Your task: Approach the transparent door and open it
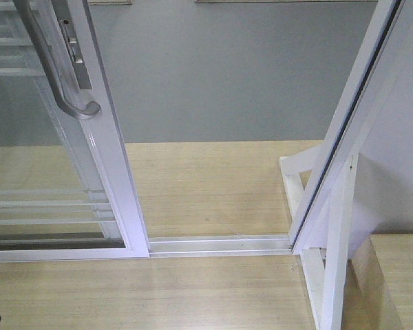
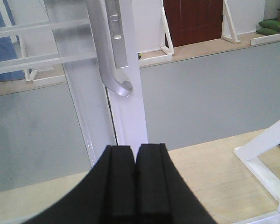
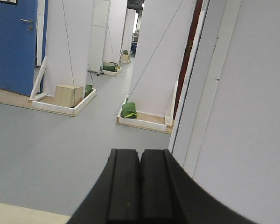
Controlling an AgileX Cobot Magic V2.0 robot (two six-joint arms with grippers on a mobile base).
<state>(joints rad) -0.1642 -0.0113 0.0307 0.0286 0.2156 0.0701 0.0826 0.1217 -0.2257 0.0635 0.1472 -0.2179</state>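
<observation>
Glass-panelled, the transparent door (image 1: 89, 158) stands at the left of the track, a wide gap already open to the frame post (image 1: 344, 130). Both grippers' jaws are closed and empty; the left gripper (image 2: 135, 154) sits below the handle (image 2: 107, 56), so the opening looks largely done.

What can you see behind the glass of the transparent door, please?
Through the transparent door the grey floor and wooden platform show, crossed by its white bars. The handle and white stile hide narrow strips of that view.
</observation>
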